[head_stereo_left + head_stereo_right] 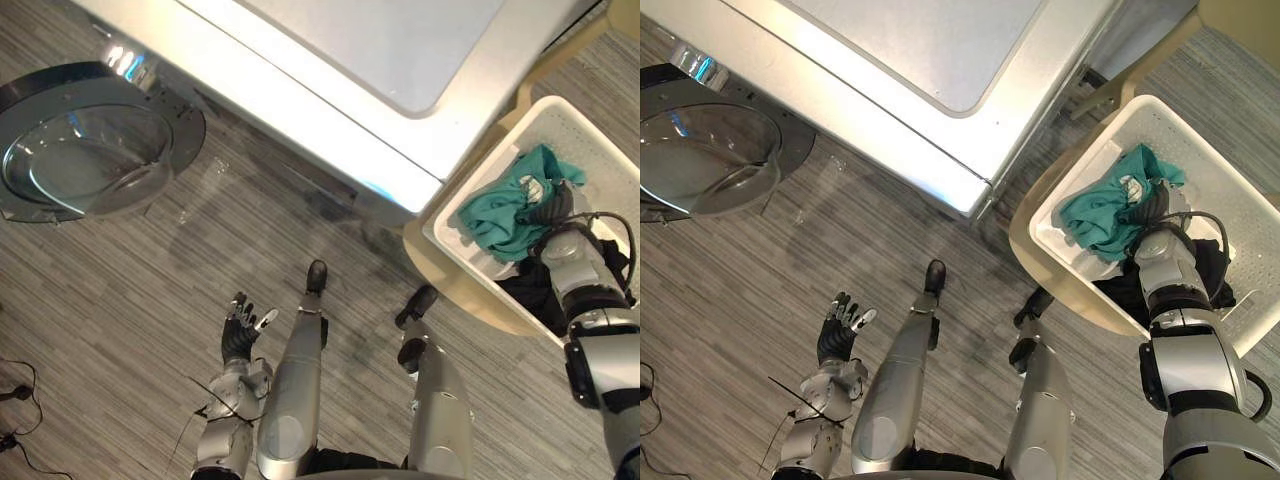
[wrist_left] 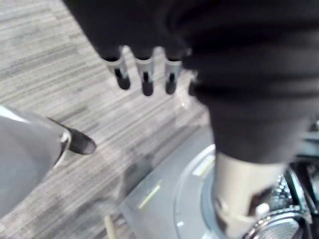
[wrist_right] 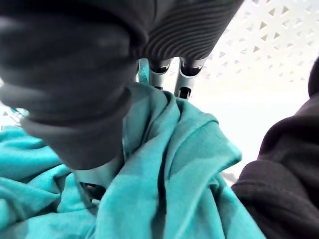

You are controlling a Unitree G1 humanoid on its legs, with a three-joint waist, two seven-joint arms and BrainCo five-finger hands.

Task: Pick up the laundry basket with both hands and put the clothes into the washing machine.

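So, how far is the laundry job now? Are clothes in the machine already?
Done: the washing machine's door stands open. In hand: the right hand is down on the teal cloth in the basket; its grip is hidden. The left hand hangs open over the floor, away from the basket. Left: the teal cloth and the black cloth both lie in the basket, so lifting them out and loading remain.

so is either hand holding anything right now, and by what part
The right hand pinches a raised fold of the teal garment in the white laundry basket; the left hand is open and empty.
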